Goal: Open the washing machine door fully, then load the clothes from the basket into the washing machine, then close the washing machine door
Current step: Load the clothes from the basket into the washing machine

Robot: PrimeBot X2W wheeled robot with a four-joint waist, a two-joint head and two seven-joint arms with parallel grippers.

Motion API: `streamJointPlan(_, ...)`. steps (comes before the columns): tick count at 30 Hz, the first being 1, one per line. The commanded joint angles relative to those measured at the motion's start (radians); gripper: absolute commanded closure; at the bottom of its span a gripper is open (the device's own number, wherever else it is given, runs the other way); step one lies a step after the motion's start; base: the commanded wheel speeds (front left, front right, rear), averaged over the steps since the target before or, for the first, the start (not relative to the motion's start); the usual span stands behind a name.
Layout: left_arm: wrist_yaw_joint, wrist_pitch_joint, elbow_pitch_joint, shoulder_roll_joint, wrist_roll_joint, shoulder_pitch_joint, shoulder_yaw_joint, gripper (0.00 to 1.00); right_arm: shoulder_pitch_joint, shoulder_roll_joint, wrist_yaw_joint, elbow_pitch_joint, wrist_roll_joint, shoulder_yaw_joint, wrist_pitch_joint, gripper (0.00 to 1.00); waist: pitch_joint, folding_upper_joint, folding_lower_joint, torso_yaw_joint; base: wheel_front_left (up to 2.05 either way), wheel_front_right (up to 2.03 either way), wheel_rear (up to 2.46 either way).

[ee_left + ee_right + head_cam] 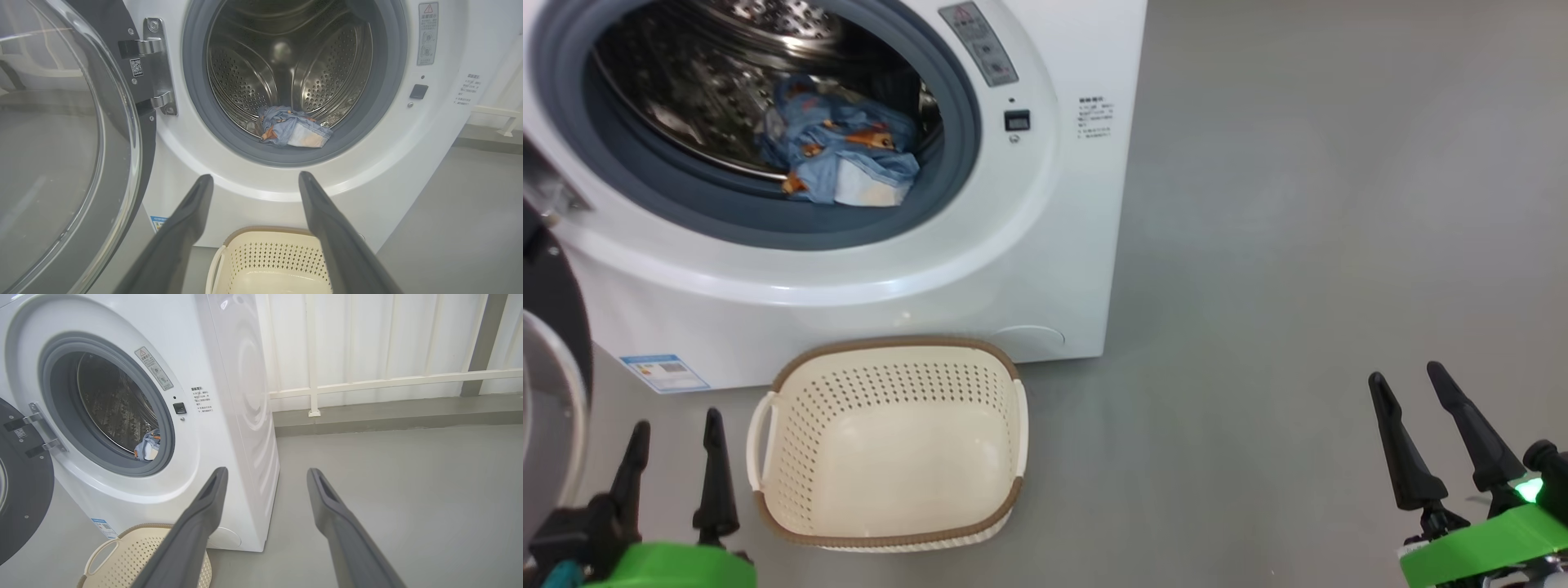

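left gripper point(677, 419) at lower left and right gripper point(1405, 372) at lower right both stand with jaws wide, holding nothing. basket point(894, 344) sits bottom centre, before the washing machine point(1045, 245); clothes point(841, 155) lie in its drum point(686, 82), upper left. washing machine door point(551, 310) hangs open at left edge.

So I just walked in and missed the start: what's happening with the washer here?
It's a laundry-loading run, nearly done. The washing machine has its door swung open to the left, and the clothes already lie inside it. The basket in front of it is empty. Nothing is being handled right now: the left end effector and right end effector are both open, one on each side of the basket. The door is not yet closed.
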Motion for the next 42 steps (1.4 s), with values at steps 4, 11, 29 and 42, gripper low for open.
streamJointPlan(4,0.005,-0.006,-0.066,0.018,0.021,0.048,0.046,0.0,0.028,-0.025,0.007,-0.032,0.016,0.001,-0.008,0.0,-0.045,0.0,0.0002,0.025,0.0,0.0,0.0)
streamJointPlan(11,0.017,-0.006,-0.125,0.01,0.028,0.105,0.061,0.0,0.059,-0.027,0.007,-0.045,0.015,-0.015,-0.008,0.0,-0.056,0.0,0.0002,0.03,0.0,0.0,0.0)
streamJointPlan(29,0.015,-0.006,-0.162,0.014,0.028,0.127,0.05,0.0,0.052,-0.025,0.007,-0.049,0.011,-0.002,-0.008,0.0,-0.048,0.0,0.0002,0.021,0.0,0.0,0.0)
streamJointPlan(42,0.023,-0.006,-0.172,0.017,0.022,0.129,0.047,0.0,0.049,-0.025,0.007,-0.053,0.01,-0.003,-0.008,0.0,-0.043,0.0,0.0002,0.023,-0.06,0.06,0.0)
